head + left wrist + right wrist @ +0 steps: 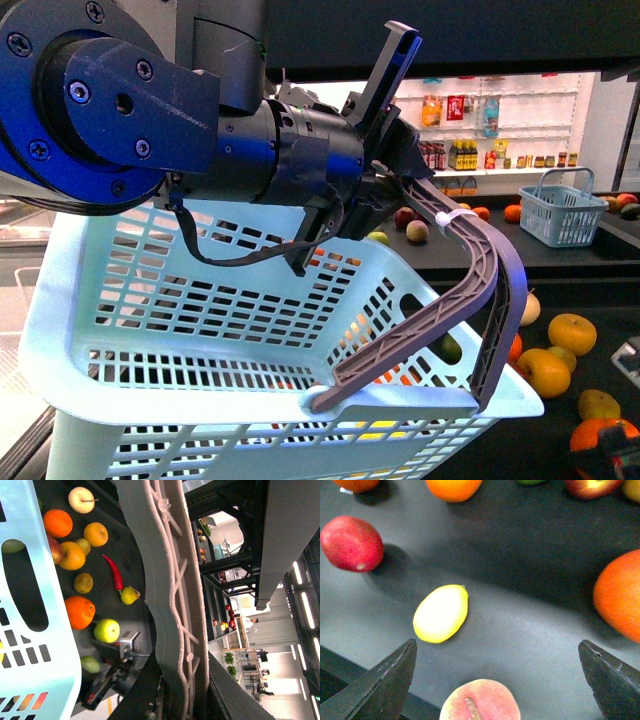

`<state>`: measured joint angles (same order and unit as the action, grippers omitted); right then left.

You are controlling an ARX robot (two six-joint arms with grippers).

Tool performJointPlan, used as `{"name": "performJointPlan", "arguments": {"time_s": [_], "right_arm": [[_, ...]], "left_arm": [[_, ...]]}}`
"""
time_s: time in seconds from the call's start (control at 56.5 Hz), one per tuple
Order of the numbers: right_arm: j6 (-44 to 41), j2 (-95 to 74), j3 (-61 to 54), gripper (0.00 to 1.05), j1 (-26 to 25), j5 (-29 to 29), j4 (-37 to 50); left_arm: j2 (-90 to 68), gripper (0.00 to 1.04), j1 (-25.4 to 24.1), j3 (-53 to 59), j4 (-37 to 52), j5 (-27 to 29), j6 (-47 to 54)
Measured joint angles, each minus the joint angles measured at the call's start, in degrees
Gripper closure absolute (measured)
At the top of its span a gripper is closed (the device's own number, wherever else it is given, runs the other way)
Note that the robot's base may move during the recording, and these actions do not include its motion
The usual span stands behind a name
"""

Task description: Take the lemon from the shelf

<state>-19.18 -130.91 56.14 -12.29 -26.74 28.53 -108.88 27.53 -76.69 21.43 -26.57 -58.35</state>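
Right wrist view: lemon [440,613] pale yellow, smooth, oval; lying on shelf [530,630].

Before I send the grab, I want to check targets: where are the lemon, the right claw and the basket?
lemon [441,613]: right wrist view, middle of its yellow skin.
right claw [496,641]: right wrist view, midway between its fingertips.
basket [42,300]: front view, left rim.
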Motion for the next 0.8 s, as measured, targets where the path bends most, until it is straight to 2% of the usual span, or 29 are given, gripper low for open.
{"name": "performJointPlan", "arguments": {"time_s": [0.442, 0.796], "right_arm": [[-4.17, -13.14, 7.04, 0.07, 11.45, 6.91, 1.84], [-5.55, -20.2, 14.21, 0.07, 13.73, 12.74, 2.16]], "left_arm": [[0.0, 0.93, 0.0, 0.0, 0.0, -0.02, 0.0], [0.0, 0.93, 0.0, 0.0, 0.0, -0.13, 0.0]]}}
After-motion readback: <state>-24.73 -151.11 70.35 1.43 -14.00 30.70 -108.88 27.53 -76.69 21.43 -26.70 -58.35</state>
